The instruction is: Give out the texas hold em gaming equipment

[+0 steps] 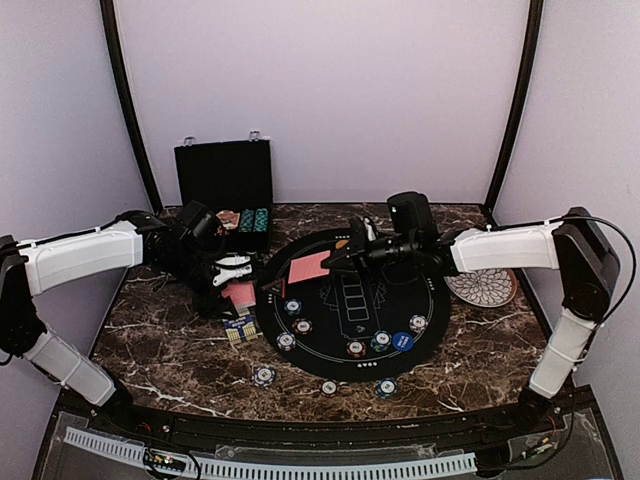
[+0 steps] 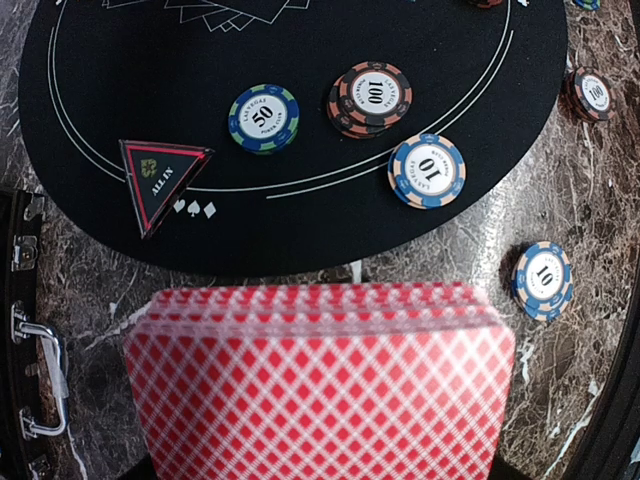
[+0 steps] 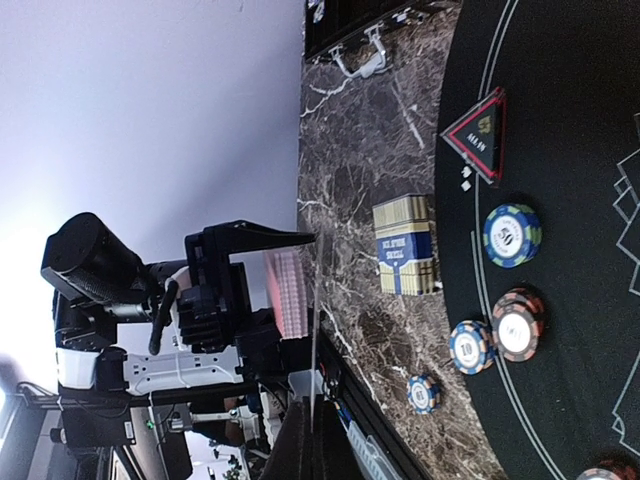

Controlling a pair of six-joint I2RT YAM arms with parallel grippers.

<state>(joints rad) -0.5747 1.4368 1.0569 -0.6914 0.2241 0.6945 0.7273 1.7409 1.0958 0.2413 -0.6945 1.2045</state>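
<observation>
My left gripper (image 1: 232, 268) is shut on a stack of red-backed playing cards (image 2: 320, 390), held just above the marble table left of the round black mat (image 1: 350, 300). The right gripper (image 3: 316, 432) is shut on a single red-backed card (image 1: 308, 267), which hangs over the mat's left part and shows edge-on in the right wrist view. Striped poker chips lie on the mat and off its near edge: a green 50 (image 2: 263, 118), a stack of 100s (image 2: 370, 97), blue 10s (image 2: 427, 170). A blue marker disc (image 1: 402, 341) rests on the mat's near right.
An open black hinged case (image 1: 225, 185) stands at the back left. A blue and yellow card box (image 1: 240, 328) lies by the mat's left edge. A triangular ALL IN marker (image 2: 160, 180) sits on the mat. A patterned white plate (image 1: 485, 285) lies under the right arm.
</observation>
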